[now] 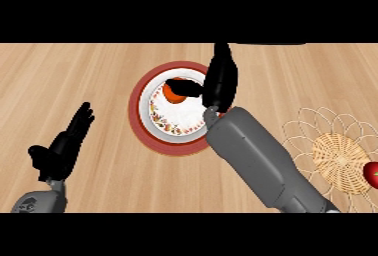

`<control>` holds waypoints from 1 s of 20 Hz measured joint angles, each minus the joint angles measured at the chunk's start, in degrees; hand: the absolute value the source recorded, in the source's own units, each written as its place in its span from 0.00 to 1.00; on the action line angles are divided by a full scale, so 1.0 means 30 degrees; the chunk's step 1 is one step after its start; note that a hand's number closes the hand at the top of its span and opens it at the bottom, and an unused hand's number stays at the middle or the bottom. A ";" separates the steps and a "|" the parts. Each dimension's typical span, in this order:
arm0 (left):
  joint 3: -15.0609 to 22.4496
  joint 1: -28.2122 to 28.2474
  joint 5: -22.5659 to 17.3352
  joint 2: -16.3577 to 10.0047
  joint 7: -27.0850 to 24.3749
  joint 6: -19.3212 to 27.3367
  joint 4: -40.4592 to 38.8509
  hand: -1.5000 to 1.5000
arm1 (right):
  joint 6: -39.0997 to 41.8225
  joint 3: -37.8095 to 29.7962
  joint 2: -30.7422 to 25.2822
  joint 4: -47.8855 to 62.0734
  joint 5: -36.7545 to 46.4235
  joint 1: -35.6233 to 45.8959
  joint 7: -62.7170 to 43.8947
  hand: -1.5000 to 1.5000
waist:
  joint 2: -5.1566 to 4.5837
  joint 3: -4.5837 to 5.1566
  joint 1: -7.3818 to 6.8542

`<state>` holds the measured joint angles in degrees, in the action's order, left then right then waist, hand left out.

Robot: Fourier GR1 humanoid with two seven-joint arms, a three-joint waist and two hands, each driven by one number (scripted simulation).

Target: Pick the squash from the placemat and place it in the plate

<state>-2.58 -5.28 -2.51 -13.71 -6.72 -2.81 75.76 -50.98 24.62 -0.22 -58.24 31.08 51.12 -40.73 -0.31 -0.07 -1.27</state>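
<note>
The orange squash (176,95) is over the white middle of the red-rimmed plate (142,120) at the centre of the head view. My right hand (221,80) reaches over the plate's right side from the lower right. Its thumb curls across the squash's top, and its fingers point up, clear of it on the right. I cannot tell whether the squash rests on the plate or hangs just above it. My left hand (68,140) stays open at the lower left with fingers up, apart from the plate.
A woven wicker placemat (332,152) lies at the right, beside my right forearm. A red fruit (372,175) sits at its right edge, cut off by the view. Bare wooden counter (81,70) surrounds the plate.
</note>
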 measured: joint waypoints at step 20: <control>-0.0394 0.1003 0.0240 0.0220 0.0096 -0.0200 0.0878 0.50 | 0.5674 -0.3846 -0.5135 -0.9861 -0.9760 -1.3831 1.3590 0.00 | 0.0108 0.0009 0.0465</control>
<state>-3.76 -2.27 -1.79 -13.04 -6.43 -3.41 78.39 -33.96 13.08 -15.63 -87.83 1.80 9.62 0.04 0.02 -0.04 0.13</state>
